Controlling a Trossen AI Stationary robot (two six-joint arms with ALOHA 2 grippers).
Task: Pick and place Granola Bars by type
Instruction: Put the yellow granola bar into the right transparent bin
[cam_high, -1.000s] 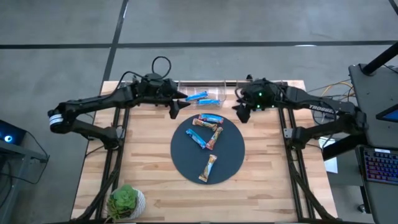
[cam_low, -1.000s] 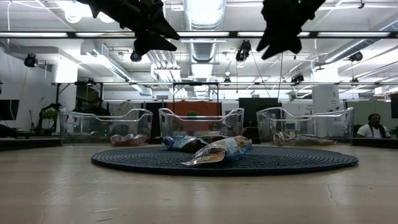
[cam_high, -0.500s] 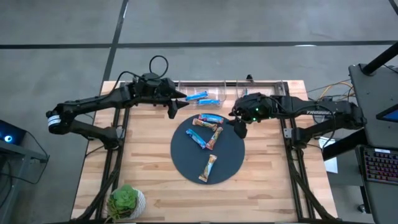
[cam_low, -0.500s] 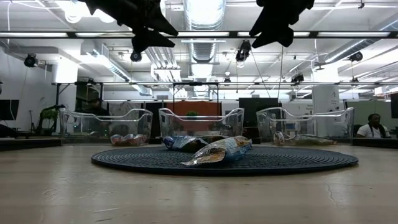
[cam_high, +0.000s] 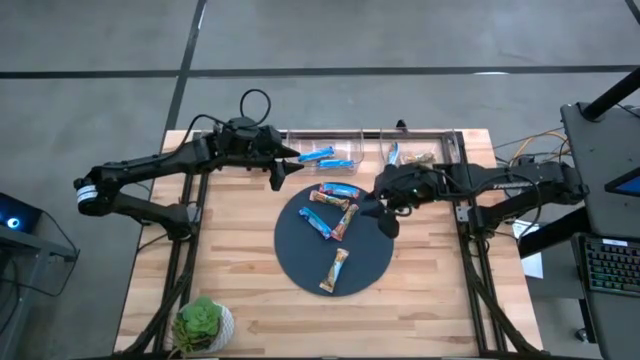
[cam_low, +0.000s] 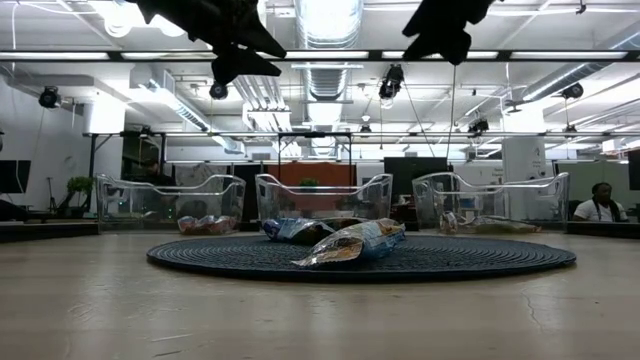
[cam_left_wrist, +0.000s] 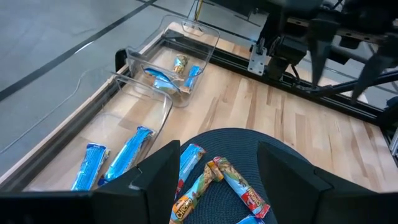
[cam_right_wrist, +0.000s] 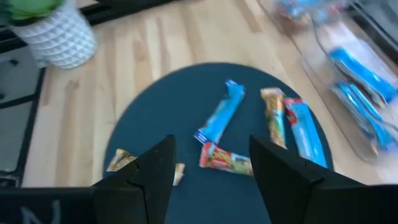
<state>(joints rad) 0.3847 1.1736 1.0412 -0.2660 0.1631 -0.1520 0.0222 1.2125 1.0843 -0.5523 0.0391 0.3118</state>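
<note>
Two arms hang over the wooden table (cam_high: 240, 290). Its dark round mat (cam_high: 375, 260) carries five Granola Bars (cam_high: 334, 270), while clear bins (cam_high: 345, 150) along the far edge hold others. Potted plant (cam_high: 203, 325) sits at the near-left corner. Right gripper (cam_high: 378, 212), open and empty, hovers above the mat's edge; left gripper (cam_high: 283, 170), likewise open, near the bins.

Dark round mat (cam_high: 372, 262) mid-table, potted succulent (cam_high: 203, 324) at near-left corner.
</note>
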